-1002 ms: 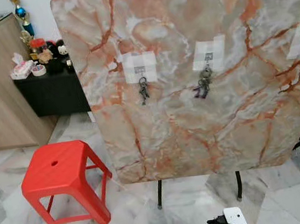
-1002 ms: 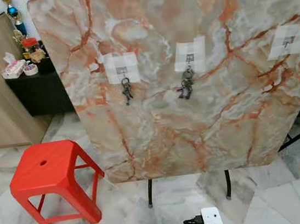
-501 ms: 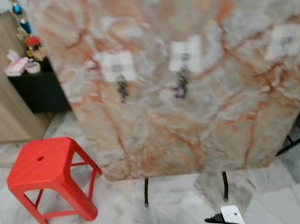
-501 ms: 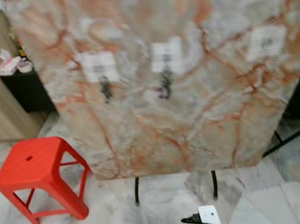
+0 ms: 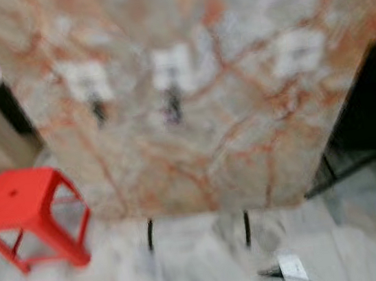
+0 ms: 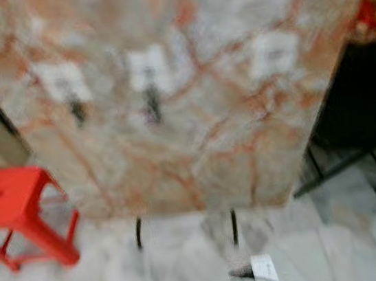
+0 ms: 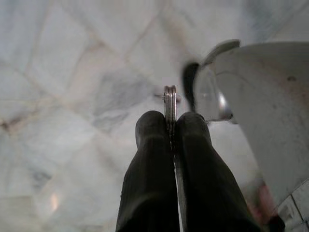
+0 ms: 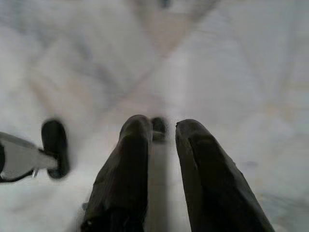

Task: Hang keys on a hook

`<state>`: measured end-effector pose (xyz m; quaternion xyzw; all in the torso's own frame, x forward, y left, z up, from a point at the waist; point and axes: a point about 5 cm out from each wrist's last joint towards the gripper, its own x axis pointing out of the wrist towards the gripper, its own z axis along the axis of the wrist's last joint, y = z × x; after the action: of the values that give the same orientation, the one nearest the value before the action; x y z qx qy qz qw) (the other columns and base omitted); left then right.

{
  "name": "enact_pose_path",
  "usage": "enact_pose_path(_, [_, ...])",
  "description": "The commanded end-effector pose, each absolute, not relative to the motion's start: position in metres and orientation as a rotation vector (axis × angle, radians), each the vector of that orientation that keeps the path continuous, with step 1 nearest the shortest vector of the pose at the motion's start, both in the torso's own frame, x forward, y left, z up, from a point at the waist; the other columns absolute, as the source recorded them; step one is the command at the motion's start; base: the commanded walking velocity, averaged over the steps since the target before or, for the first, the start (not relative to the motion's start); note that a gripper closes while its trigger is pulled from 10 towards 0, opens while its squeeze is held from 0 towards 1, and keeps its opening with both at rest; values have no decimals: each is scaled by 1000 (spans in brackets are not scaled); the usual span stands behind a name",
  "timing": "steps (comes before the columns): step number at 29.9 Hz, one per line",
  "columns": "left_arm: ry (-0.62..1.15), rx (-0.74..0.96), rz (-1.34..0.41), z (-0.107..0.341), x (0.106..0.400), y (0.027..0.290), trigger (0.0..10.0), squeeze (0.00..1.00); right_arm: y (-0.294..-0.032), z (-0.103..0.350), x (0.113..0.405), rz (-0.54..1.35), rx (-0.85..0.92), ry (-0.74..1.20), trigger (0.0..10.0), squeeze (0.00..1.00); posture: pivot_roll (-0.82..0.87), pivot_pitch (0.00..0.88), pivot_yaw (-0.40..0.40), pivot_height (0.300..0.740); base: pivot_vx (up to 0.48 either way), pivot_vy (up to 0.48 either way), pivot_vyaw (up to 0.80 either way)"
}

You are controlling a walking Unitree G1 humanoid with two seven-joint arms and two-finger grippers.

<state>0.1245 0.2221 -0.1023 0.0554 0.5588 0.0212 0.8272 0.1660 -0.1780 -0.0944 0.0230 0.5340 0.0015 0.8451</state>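
Marble panel (image 5: pixel 196 146) sits further left in the head views than a second ago, and both views are now smeared. That's camera motion, the robot turning or stepping to its right; the panel itself isn't moving. The red stool (image 5: pixel 23 204) has slid to the left edge for the same reason, and the cabinet beside it is almost out of frame.

Meaning for the task: my read is a reposition toward the right-hand white patch (image 5: pixel 299 51), which looks like the free spot. Too blurred to confirm a hook on it.

Left end effector (image 7: pixel 170 121) is low over the marble floor (image 7: pixel 72 72), fingers pressed together on the keys (image 7: pixel 170 99), with thin metal edges sticking out past the tips. So the task's keys are in the left grip, nowhere near the panel yet. Right end effector (image 8: pixel 161 128) also points at the floor, fingers apart, nothing gripped.

Containers: the only holders in view are the patches on the panel
- left patch (image 5: pixel 85 80): dark bunch (image 5: pixel 99 110) hanging below it
- middle patch (image 5: pixel 173 66): second bunch (image 5: pixel 172 108) hanging below it
- right patch: nothing dark under it

Hanging not started; approach phase, and I'd want the view to settle before the arm goes up
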Motion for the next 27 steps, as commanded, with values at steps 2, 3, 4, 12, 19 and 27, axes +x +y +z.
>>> enact_pose_path(2, [1207,125,31,-104,118,223,10000,0,-166,-93,171,24,68,1110,10000,0,13,34,-1,740,0,-480,0])
enact_pose_path(3, [1207,125,31,-104,118,223,10000,0,-166,-93,171,22,70,1110,10000,0,13,34,-1,740,0,-472,0])
enact_pose_path(4, [1207,125,30,-104,118,223,10000,0,-166,-93,171,22,71,1111,10000,0,13,34,-1,740,0,-480,0])
enact_pose_path(12, [1206,127,28,-104,118,223,10000,0,-166,-94,170,16,65,1111,10000,0,13,24,0,740,0,-480,0])
enact_pose_path(19, [1205,133,14,-104,120,220,10000,0,-166,-94,170,19,64,1111,10000,0,9,5,-2,740,0,-480,0])
enact_pose_path(27, [1204,145,4,-105,120,216,10000,0,-167,-94,169,23,60,1113,10000,0,7,0,-5,740,0,-451,0])
